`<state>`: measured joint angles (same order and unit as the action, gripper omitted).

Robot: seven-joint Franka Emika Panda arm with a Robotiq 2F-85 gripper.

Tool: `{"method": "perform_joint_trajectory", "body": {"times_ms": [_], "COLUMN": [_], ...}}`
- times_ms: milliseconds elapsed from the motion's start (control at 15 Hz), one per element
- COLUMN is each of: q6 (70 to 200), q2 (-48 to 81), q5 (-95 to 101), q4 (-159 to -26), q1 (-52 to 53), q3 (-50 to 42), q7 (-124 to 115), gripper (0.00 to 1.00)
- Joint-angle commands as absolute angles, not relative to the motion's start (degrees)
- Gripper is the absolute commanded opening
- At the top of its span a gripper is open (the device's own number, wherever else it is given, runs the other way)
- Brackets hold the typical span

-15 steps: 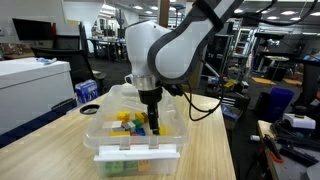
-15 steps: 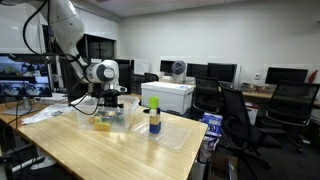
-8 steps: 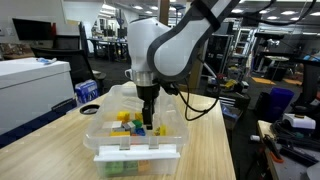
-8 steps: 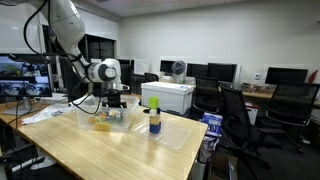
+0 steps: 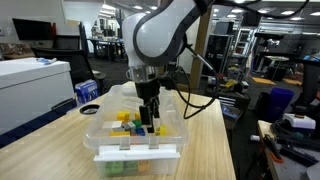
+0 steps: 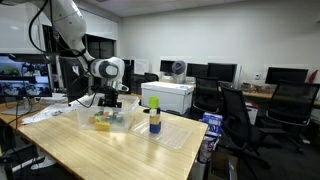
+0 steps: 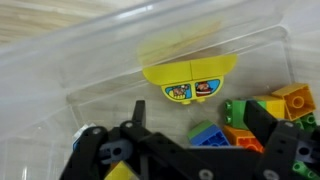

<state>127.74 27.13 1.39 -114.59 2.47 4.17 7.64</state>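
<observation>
The arm has lifted a little: a second ago the gripper [image 5: 150,121] sat lower among the toys, and now the big white wrist joint stands higher above the clear plastic bin [image 5: 97,127], with the gripper's tip hanging just over the pile. The fingers [image 7: 105,155] are spread wide, a touch wider than a second back, and I see nothing between them, so as far as I can judge the gripper has come up empty.

From the wrist view, the nearest thing is a yellow rounded piece [image 7: 190,82] with two little picture stickers on its face. It lies on the bin floor close to the clear wall, straight ahead of the open fingers and apart from them. Off to one side sits a heap of toy blocks [image 7: 262,115], green, orange, yellow and blue, bunched together, with the blue and green ones lying between the finger ends.

The bin itself has not shifted on the wooden table [image 5: 205,150]. In an exterior view a small tower of stacked blocks with a green top stands well apart from the bin, and a white lidded box [image 6: 168,97] sits behind it, both untouched
</observation>
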Motion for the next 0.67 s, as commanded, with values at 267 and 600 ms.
{"method": "perform_joint_trajectory", "body": {"times_ms": [267,600], "q6": [119.98,122.43], "q2": [29.28,31.01], "q5": [3.07,8.71], "q4": [-113.71,-114.82], "q1": [2.58,3.01], "q3": [4.27,4.36], "q7": [10.05,18.22], "gripper": [1.00,1.00]}}
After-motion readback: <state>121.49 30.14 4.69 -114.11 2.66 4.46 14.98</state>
